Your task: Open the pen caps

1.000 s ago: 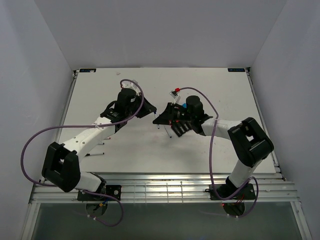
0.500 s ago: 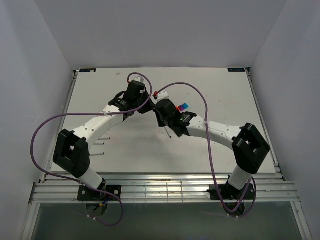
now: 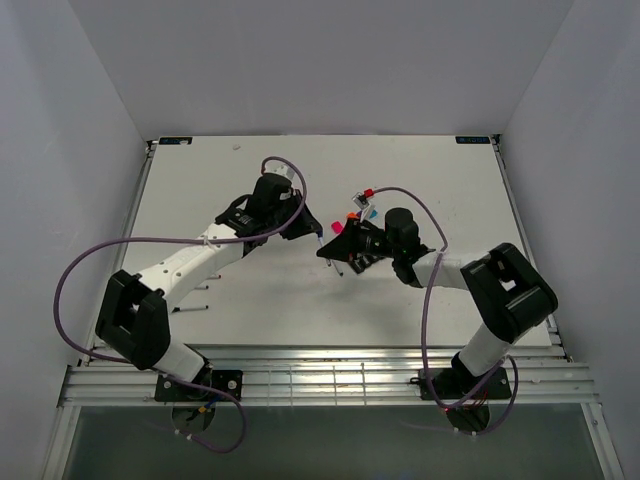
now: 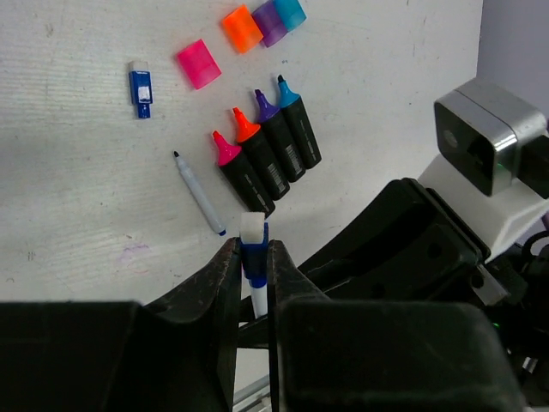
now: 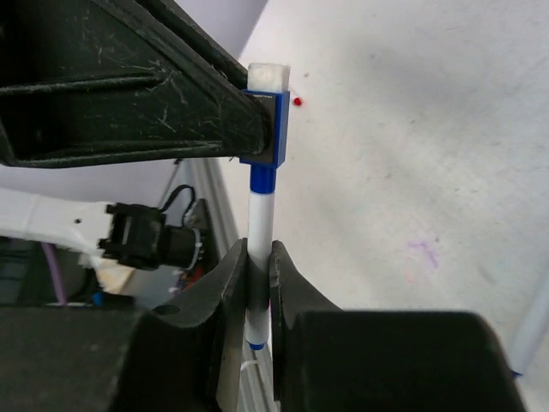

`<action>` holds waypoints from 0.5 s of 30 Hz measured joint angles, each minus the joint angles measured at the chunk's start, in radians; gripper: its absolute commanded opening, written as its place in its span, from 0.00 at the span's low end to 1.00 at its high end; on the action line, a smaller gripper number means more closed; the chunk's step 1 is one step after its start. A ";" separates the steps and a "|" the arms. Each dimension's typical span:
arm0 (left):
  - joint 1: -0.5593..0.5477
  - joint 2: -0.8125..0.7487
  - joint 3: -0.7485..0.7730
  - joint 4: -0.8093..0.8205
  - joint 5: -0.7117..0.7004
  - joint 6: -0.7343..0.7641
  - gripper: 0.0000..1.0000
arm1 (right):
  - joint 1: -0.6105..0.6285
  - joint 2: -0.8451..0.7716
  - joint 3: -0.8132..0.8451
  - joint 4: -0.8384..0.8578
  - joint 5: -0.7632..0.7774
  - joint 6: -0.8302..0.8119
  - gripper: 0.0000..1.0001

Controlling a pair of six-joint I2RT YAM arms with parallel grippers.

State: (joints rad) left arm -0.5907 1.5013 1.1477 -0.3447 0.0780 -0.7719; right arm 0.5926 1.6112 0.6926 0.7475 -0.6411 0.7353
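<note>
Right wrist: right gripper point(image 5: 257, 262) clamps the white pen body point(image 5: 261, 202), left gripper point(image 4: 251, 257) pinches its blue cap point(image 5: 268, 129); the pen's axis runs straight between the 2, so pull apart lengthwise.

**Top view:** a fixed camera above and behind the arm bases point(image 3: 195, 380) looks steeply down on the whole counter point(image 3: 250, 290), near edge at the bottom.

**Left wrist view:** close, looking past the left gripper point(image 4: 251, 257) onto the counter's middle.

**Right wrist view:** close, looking along the right gripper point(image 5: 257, 253) toward the near left corner.

Both wrist views share the pen point(image 5: 260, 206) and its blue cap point(image 5: 268, 129).
</note>
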 measured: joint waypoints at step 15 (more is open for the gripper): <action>0.071 0.039 0.028 -0.130 -0.034 -0.073 0.00 | 0.360 -0.039 0.264 -0.620 0.885 -0.355 0.08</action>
State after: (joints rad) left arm -0.5201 1.5406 1.1755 -0.4744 0.0437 -0.8452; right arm 0.9531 1.5719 0.9569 0.1272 0.2436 0.3801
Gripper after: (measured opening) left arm 0.238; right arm 0.167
